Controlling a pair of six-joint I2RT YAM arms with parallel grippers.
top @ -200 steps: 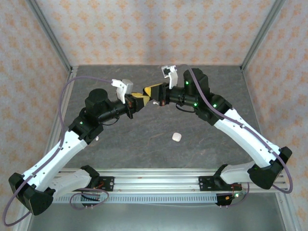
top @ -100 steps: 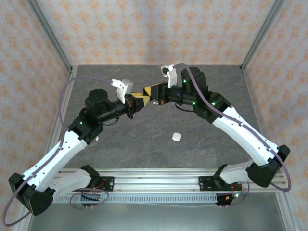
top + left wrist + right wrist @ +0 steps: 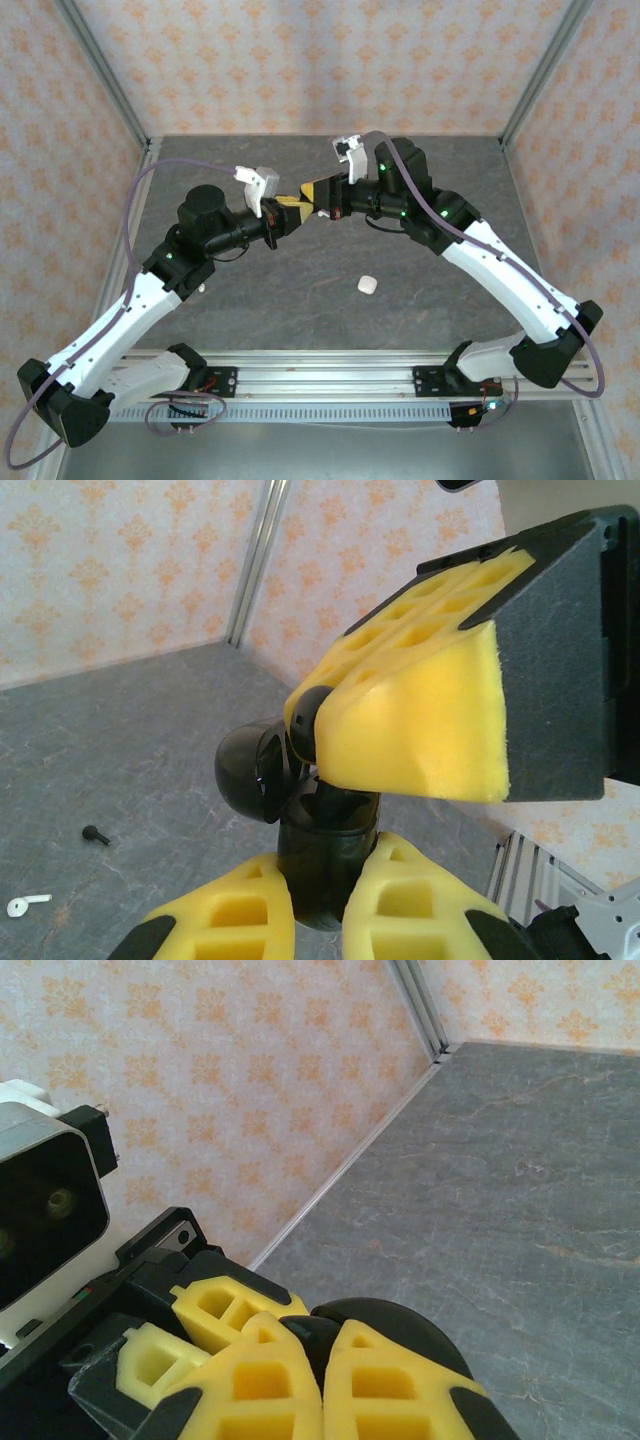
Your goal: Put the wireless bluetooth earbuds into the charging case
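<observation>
The right gripper (image 3: 316,190) is holding nearly still and is meeting the left gripper (image 3: 284,208) above the far middle of the table (image 3: 300,300). The left gripper's fingers are pressing together on an open black case (image 3: 318,875), its lid (image 3: 250,770) tipping to the left in the left wrist view. The right gripper's fingers are pinching a black earbud (image 3: 308,723) at their tips, just above the case's mouth. A second black earbud (image 3: 95,834) and a white earbud (image 3: 27,905) are lying apart on the table, and a white case (image 3: 367,285) is sitting nearer, right of centre.
</observation>
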